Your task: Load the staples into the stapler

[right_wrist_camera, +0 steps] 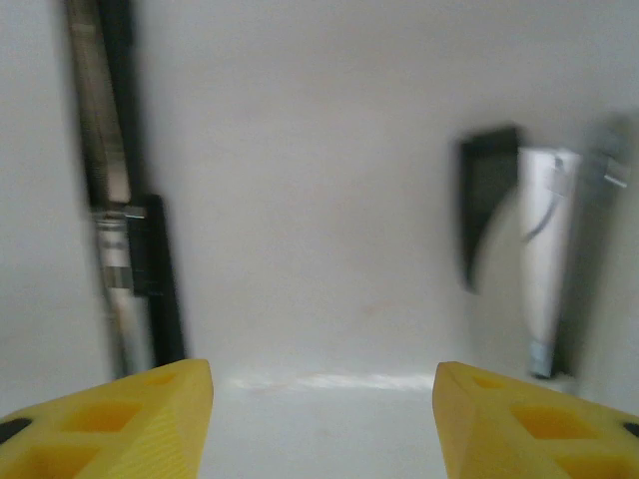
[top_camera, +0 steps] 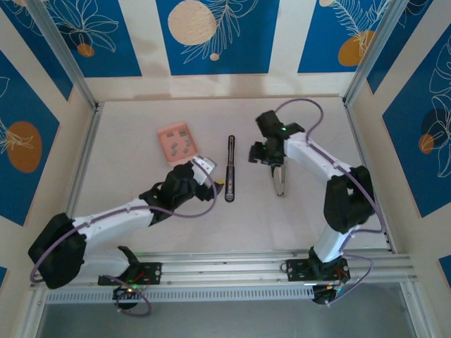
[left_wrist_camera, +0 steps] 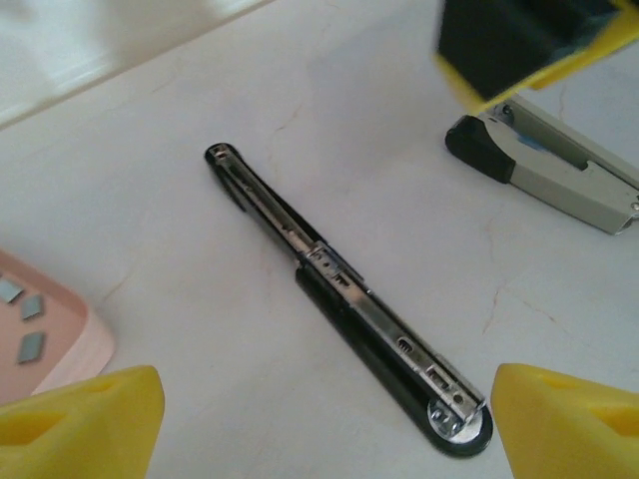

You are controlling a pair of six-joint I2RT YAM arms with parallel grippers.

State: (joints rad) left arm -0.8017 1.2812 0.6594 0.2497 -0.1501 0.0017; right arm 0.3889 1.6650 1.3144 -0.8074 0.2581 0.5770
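The slim black stapler (top_camera: 230,169) lies open and flat mid-table, its silvery staple rail (left_wrist_camera: 339,279) facing up. A separate grey stapler with a black tip lies to the right. The salmon-pink box (top_camera: 175,141) sits to the left, with small grey staple strips (left_wrist_camera: 22,304) inside it. My left gripper (top_camera: 213,176) hovers just left of the stapler's near end, open and holding nothing, with yellow fingers (left_wrist_camera: 85,424) either side. My right gripper (top_camera: 262,153) is open and empty between the black stapler (right_wrist_camera: 125,200) and the grey one (right_wrist_camera: 544,259).
The white tabletop (top_camera: 141,190) is bordered by a metal rail (top_camera: 282,264) at the near edge and by upright frame posts (top_camera: 84,91) at the back corners. The right gripper's yellow and black finger (left_wrist_camera: 519,40) hangs near the grey stapler.
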